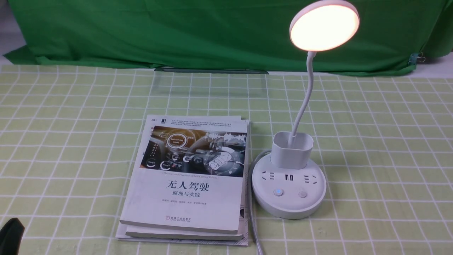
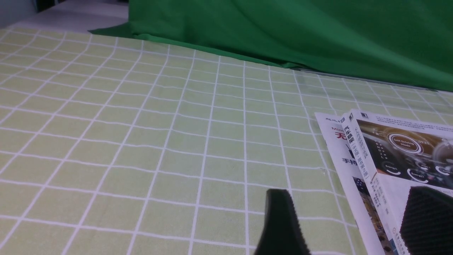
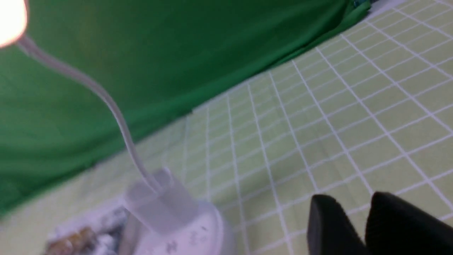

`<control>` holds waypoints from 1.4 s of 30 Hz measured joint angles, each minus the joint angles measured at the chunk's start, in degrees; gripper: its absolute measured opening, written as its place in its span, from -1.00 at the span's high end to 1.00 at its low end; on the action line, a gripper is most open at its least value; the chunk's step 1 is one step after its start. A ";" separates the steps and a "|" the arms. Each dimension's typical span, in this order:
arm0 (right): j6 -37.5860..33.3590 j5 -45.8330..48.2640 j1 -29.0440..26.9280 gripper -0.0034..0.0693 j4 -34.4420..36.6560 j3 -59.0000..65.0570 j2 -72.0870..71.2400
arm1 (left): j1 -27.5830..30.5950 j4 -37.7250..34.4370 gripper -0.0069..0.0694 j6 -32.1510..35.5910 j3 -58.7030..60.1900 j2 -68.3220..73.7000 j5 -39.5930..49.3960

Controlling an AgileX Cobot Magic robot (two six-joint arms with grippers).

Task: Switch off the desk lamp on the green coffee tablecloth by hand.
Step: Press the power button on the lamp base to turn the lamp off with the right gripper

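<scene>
On the tablecloth (image 1: 382,148), the upright lamp (image 1: 324,27) faces the robot, left pincer (image 2: 349,190) and right pincer (image 3: 353,196) spread

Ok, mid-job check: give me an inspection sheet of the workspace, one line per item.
Surface: pale green gridded tablecloth, slight creases; no spills seen.
Job's things: desk lamp upright, disc head lit; one of its two base buttons glows blue.
Clutter: stacked books on the lamp's left.
Left tool: open, nothing between its fingers.
Right tool: open, nothing between its fingers, off the lamp.
Cables: grey cable passes between books and lamp base, leaving the front view at the near edge.
Surroundings: dark green backdrop behind the table, clip near its right end; people: nothing seen.
</scene>
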 joint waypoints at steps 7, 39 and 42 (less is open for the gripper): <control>7.42 -6.46 0.00 0.27 0.34 0.00 0.00 | 0.00 0.00 -0.26 0.00 0.00 0.00 0.00; -26.26 43.55 21.75 0.77 -4.46 -62.01 84.48 | 0.00 0.00 -0.26 0.00 0.00 0.00 0.00; -26.26 43.44 23.65 0.77 -4.80 -64.96 91.16 | 0.00 0.00 -0.26 0.00 0.00 0.00 0.00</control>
